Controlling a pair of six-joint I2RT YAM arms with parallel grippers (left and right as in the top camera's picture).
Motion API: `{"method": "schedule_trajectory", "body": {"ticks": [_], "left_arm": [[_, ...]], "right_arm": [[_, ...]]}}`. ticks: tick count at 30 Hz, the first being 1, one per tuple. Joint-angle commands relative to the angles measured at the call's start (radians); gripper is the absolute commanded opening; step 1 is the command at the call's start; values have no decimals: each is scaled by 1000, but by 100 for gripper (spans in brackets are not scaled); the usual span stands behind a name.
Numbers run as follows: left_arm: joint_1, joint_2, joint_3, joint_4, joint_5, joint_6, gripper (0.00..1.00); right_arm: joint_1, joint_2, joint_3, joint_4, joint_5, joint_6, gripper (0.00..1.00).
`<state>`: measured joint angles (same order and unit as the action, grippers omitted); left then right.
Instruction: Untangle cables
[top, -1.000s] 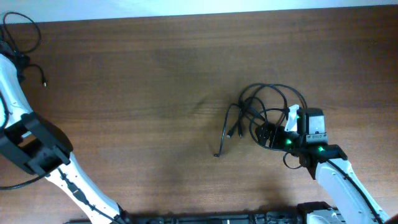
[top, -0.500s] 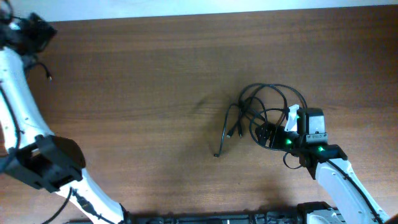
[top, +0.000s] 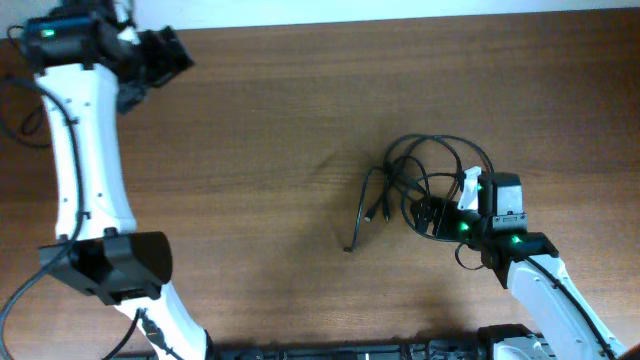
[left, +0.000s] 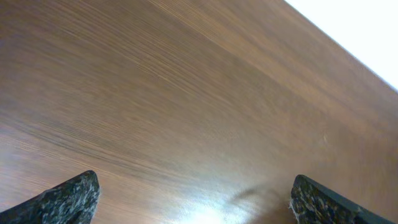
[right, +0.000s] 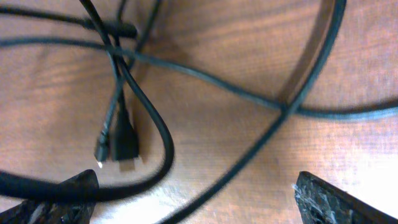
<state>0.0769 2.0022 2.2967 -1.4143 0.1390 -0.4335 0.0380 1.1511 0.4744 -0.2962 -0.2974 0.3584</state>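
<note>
The cables (top: 430, 165) lie as a tangle of thin black cords right of the table's middle, with plug ends trailing left (top: 370, 215). My right gripper (top: 432, 215) hovers open over the tangle's lower part. In the right wrist view, cords (right: 205, 78) cross between its spread fingers (right: 194, 202), and two small plugs (right: 121, 146) lie near the left finger. My left gripper (top: 175, 55) is at the far left corner, open and empty. The left wrist view shows only bare wood between its fingertips (left: 193, 202).
The brown wooden table (top: 250, 150) ends at a white far edge near the left gripper. Thicker black wires (top: 15, 100) hang by the left arm base at the left edge. The right arm base sits at the bottom right.
My left arm has swung up and right, from the left edge to the far left corner of the table. The right gripper and the cables have not moved.
</note>
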Motion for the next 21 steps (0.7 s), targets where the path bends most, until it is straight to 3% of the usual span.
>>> {"method": "schedule_trajectory", "body": {"ticks": [1,12,21], "left_arm": [[-85,-70,14,-8,-5,16,99],[-201,-117,14,-28,-9,17,99],[-209,-252,14,-59,-66,118,99]], "right_arm": [[-6,4,3,16,-5,-6,99],[-6,3,3,75,-38,-5,99],[-6,3,3,115,-368,134,99]]}}
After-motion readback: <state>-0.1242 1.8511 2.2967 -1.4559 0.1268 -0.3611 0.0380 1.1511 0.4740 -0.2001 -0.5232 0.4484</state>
